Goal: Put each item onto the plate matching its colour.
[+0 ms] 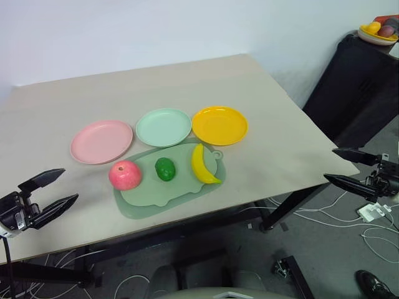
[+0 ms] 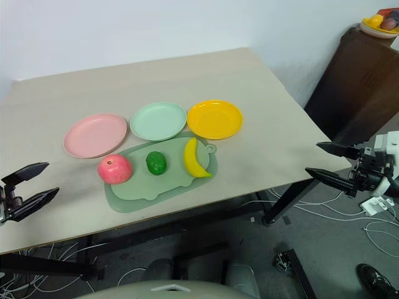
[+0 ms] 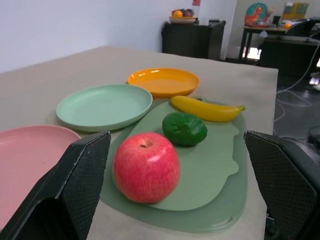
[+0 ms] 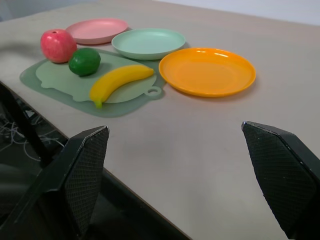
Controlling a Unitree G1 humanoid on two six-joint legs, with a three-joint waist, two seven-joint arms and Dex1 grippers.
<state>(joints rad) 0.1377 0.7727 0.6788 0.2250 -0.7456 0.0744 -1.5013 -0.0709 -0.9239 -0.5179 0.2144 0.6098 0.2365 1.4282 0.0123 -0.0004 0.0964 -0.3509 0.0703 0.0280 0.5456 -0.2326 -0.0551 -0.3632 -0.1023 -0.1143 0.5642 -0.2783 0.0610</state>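
A pink-red apple [image 1: 125,175], a dark green fruit [image 1: 165,169] and a yellow banana [image 1: 202,164] lie in a row on a pale green mat [image 1: 144,200]. Behind the mat stand a pink plate [image 1: 101,141], a mint green plate [image 1: 163,126] and an orange-yellow plate [image 1: 219,124], all bare. My left gripper [image 1: 55,191] hangs open over the table's near left edge, pointing toward the apple. My right gripper [image 1: 336,165] is open off the table's right edge, pointing toward the banana. Neither gripper holds or touches anything.
The beige table [image 1: 81,93] has bare room behind and left of the plates. A black cabinet [image 1: 358,87] stands at the far right with a dish of fruit [image 1: 379,30] on top. Cables lie on the floor under the table's right corner.
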